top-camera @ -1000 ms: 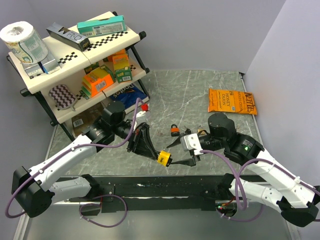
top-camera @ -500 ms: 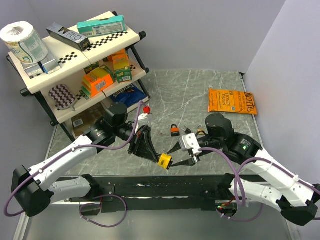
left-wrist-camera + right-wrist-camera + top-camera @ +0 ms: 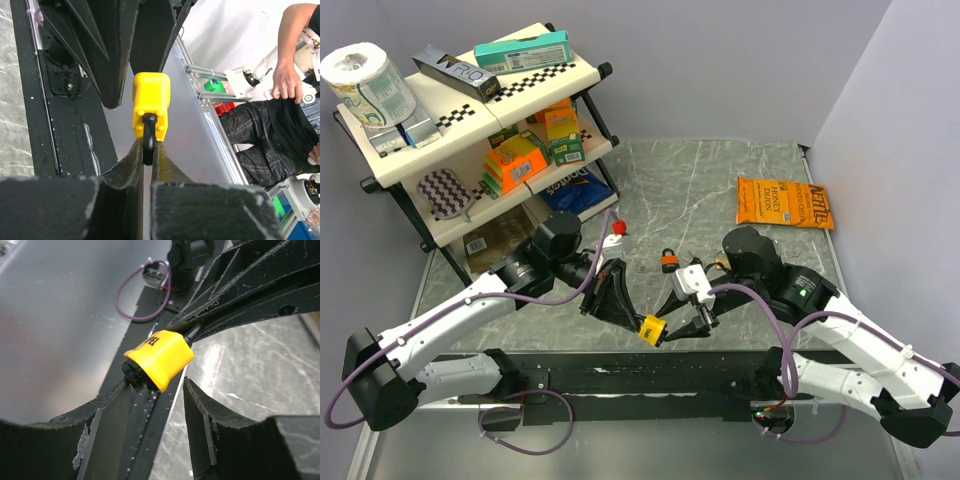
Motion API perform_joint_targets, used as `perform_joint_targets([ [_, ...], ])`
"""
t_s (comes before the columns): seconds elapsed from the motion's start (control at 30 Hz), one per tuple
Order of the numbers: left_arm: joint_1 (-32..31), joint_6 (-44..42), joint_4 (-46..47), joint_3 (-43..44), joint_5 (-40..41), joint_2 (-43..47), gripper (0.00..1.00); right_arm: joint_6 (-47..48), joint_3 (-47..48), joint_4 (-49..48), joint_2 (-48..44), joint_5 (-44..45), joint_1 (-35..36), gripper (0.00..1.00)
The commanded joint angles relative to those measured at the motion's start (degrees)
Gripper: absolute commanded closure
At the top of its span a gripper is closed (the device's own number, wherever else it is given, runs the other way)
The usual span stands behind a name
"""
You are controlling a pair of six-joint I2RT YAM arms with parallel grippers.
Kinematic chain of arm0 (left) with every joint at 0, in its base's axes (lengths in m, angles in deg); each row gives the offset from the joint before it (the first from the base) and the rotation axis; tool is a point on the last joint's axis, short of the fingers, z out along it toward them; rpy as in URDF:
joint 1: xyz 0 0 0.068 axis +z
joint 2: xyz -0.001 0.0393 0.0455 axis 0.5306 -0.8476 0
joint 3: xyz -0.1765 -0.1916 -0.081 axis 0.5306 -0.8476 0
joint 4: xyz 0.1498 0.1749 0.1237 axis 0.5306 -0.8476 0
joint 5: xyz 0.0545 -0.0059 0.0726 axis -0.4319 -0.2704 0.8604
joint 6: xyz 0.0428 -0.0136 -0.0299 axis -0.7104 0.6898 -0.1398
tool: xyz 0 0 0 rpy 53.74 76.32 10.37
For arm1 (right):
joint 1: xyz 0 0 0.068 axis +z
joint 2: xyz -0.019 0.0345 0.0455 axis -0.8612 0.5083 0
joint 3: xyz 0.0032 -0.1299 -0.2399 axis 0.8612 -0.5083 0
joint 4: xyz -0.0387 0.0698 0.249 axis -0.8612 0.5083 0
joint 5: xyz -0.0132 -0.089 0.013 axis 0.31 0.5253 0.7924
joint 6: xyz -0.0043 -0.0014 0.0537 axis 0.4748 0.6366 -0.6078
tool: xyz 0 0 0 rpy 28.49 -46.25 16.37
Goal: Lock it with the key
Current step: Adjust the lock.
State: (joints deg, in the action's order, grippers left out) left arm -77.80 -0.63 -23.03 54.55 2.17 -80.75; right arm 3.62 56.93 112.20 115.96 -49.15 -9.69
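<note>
A yellow padlock (image 3: 650,328) hangs above the table's near edge, with my left gripper (image 3: 634,318) shut on its black shackle (image 3: 148,141). In the left wrist view the lock body (image 3: 151,97) points away from my left gripper (image 3: 148,148). My right gripper (image 3: 678,322) stands open around the lock's lower end (image 3: 160,357). A black stub (image 3: 134,376), which looks like the key's head, sticks out of the lock's base and rests against the left finger. A gap remains between the right finger (image 3: 200,410) and the lock.
An orange padlock (image 3: 669,260) lies on the marble table behind the grippers. A chips bag (image 3: 784,203) lies at the back right. A stocked three-tier shelf rack (image 3: 470,130) fills the back left. A black rail (image 3: 620,372) runs along the near edge.
The left gripper has carried the yellow padlock slightly nearer. The right gripper has moved slightly nearer too, and its jaws have narrowed.
</note>
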Motion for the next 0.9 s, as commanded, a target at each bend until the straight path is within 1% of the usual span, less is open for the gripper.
perform_joint_targets([
  [0.0,-3.55,-1.32,2.91,0.35,2.99,-0.58,0.99,0.25,2.21,-13.59,2.62,3.86,-0.27,0.48],
  [0.17,-5.74,-3.43,0.89,0.53,3.34,-0.32,0.99,0.34,2.83,-13.42,4.38,2.63,-0.36,0.50],
  [0.43,-8.29,-5.36,-0.25,0.26,4.31,-0.15,0.99,0.07,4.32,-13.15,6.58,1.31,-0.36,0.51],
  [0.57,-9.26,-3.35,1.77,-0.17,4.22,-0.32,0.99,-0.98,4.15,-14.99,7.46,2.09,-0.54,0.51],
  [0.7,-9.35,0.08,4.84,-1.75,3.96,0.20,0.99,-5.46,3.97,-18.33,7.82,3.51,-1.76,0.52],
  [0.8,-9.00,-1.75,3.10,-1.50,4.22,0.38,0.99,-4.68,3.97,-17.55,7.38,2.71,-2.03,0.51],
  [0.87,-6.46,-1.67,2.30,-1.40,3.70,0.47,0.99,-2.93,3.97,-15.01,6.77,2.54,-2.12,0.49],
])
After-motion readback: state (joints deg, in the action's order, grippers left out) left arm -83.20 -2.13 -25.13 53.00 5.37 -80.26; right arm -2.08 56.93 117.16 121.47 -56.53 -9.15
